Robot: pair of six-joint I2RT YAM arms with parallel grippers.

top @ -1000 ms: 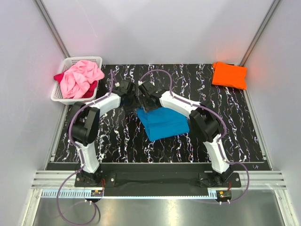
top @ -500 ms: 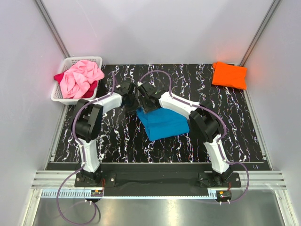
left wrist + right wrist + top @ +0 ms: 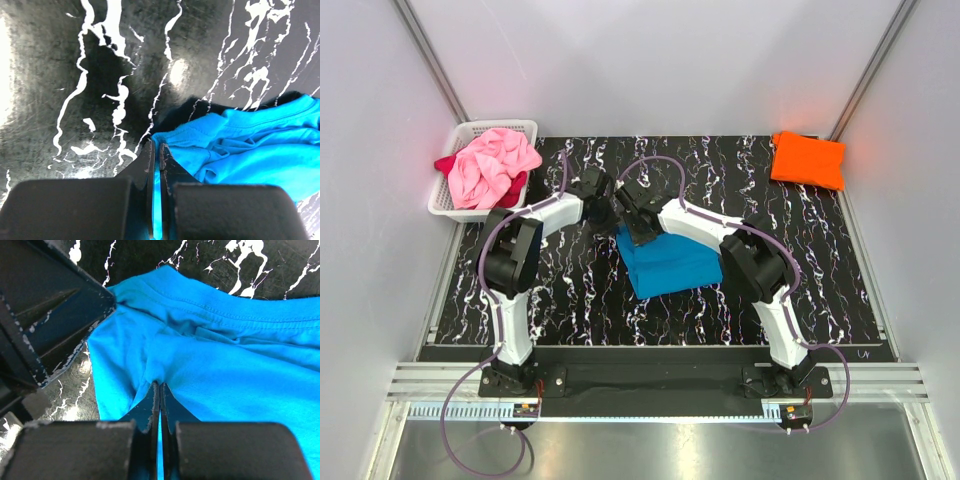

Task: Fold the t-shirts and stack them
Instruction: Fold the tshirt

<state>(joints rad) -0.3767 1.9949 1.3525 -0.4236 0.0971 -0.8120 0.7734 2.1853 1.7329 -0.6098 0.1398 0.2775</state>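
Note:
A turquoise t-shirt (image 3: 670, 265) lies partly folded in the middle of the black marbled table (image 3: 570, 290). Both grippers meet at its far left corner. My left gripper (image 3: 612, 218) (image 3: 155, 146) is shut on the corner's hem, with a strip of turquoise cloth (image 3: 250, 145) pinched between the jaws. My right gripper (image 3: 628, 232) (image 3: 159, 385) is shut on a pinch of the same shirt (image 3: 225, 355) just beside it. An orange t-shirt (image 3: 807, 160) lies folded at the far right. A pink t-shirt (image 3: 490, 165) and a dark red one (image 3: 444, 164) are heaped in the basket.
The white lattice basket (image 3: 498, 126) stands at the far left corner, off the mat's edge. White walls with metal posts close in the table on three sides. In the right wrist view the left gripper's black body (image 3: 50, 315) sits close at the upper left.
Both grippers were open over the shirt's far left corner and have now shut on the cloth. The corner has shifted slightly to the right.

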